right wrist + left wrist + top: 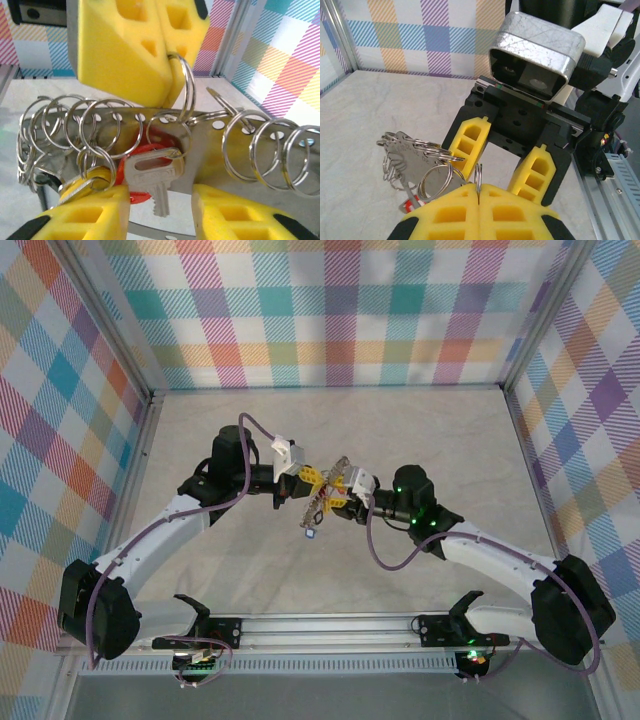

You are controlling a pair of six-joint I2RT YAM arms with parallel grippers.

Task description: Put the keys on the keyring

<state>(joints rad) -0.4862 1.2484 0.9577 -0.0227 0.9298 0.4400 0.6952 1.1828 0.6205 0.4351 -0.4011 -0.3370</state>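
With the left gripper (478, 192) pinching the split ring (478, 175), the spread right gripper (159, 200) should seize the key (150, 172) between its jaws squarely.

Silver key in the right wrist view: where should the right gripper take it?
Probably the flat head of the silver key, from straight ahead with the open right gripper: it hangs blade-down, broad face toward the camera, between the fingers.

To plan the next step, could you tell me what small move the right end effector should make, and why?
Probably close the right end effector on the key: its jaws stand apart, and the silver key seems to hang from a split ring on the keyring.
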